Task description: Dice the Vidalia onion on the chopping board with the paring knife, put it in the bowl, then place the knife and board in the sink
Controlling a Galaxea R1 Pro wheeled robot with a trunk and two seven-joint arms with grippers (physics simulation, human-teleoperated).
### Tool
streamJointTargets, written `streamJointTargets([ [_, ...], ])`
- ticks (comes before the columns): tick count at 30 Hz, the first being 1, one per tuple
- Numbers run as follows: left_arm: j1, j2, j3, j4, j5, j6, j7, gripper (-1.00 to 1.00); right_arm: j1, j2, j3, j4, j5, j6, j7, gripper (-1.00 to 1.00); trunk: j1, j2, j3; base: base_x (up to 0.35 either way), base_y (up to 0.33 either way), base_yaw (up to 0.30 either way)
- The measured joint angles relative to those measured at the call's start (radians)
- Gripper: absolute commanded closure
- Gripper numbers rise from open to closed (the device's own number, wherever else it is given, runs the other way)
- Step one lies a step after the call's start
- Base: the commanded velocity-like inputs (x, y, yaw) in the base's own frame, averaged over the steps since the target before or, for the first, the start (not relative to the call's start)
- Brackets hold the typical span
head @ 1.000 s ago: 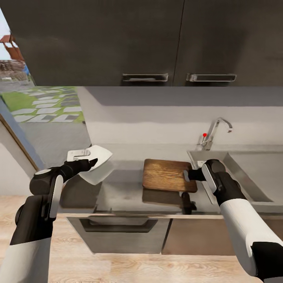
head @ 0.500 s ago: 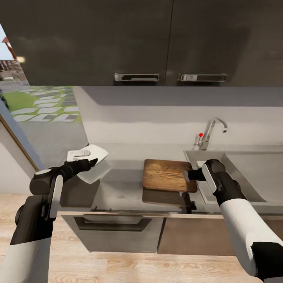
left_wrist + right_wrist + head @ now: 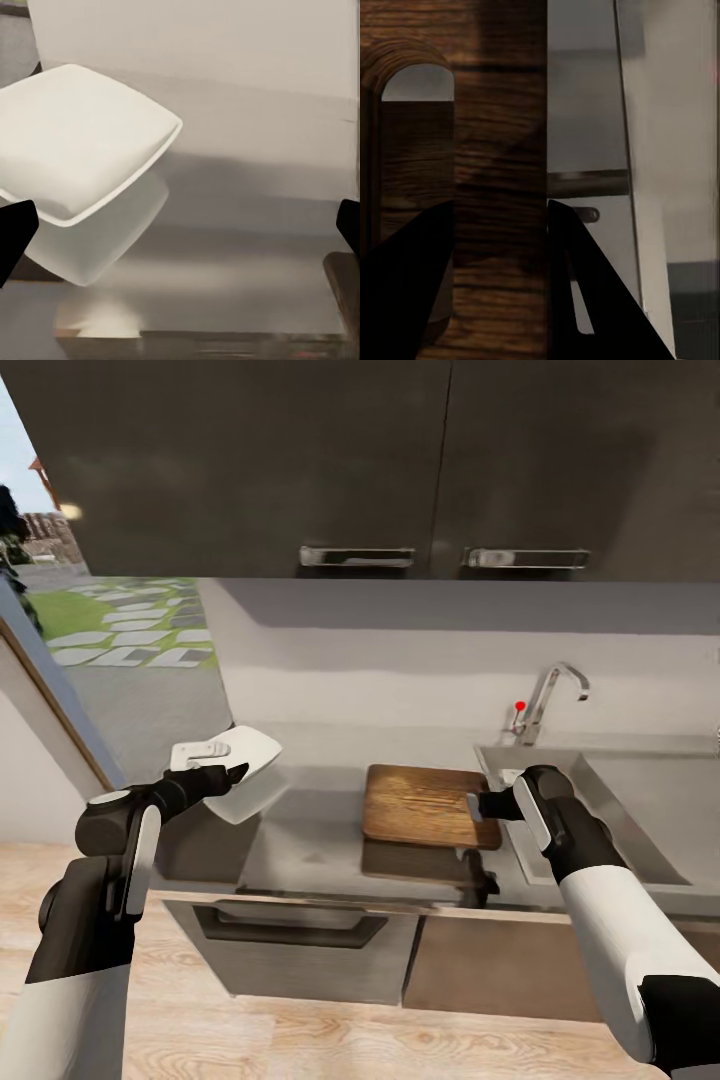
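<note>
My right gripper (image 3: 480, 805) is shut on the handle end of the dark wooden chopping board (image 3: 420, 803). The board hangs level just above the grey countertop (image 3: 320, 845), its reflection underneath. In the right wrist view, my right gripper (image 3: 499, 247) pinches the board (image 3: 495, 150) beside its slot-shaped handle hole (image 3: 416, 82). The sink (image 3: 625, 815) lies right of the board, with the tap (image 3: 548, 698) behind. At the left, my left gripper (image 3: 228, 770) stands open beside the white bowl (image 3: 248, 788). In the left wrist view the bowl (image 3: 82, 150) sits off to one side of the spread fingers. The Vidalia onion and the paring knife are out of view.
Dark wall cabinets (image 3: 400, 460) with metal handles hang above the counter. Dark drawers (image 3: 290, 950) sit under its thin front edge. A glass door (image 3: 60, 690) at the left looks onto a garden. Wooden floor (image 3: 330, 1040) lies in front.
The whole picture has drifted slightly sideways and back, so the camera moved. Both arms keep their pose and the board stays in my right gripper.
</note>
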Motion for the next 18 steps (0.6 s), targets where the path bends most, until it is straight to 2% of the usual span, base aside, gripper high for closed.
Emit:
streamJointTargets([
  [4,0.0,0.0,0.0,0.0,0.0,0.0,0.0,-1.0,0.0,0.0,0.0,0.0,0.004,0.0,0.0,1.0,0.0,0.0,0.0,0.0,-0.13,0.049],
  [11,0.0,0.0,0.0,0.002,0.0,0.0,0.0,-1.0,0.0,0.0,0.0,0.0,-0.002,0.0,0.0,1.0,0.0,0.0,0.0,0.0,-0.023,0.185],
  [18,0.0,0.0,0.0,0.002,0.0,0.0,0.0,-1.0,0.0,0.0,0.0,-0.002,-0.001,0.0,0.0,1.0,0.0,0.0,0.0,0.0,-0.001,0.025],
])
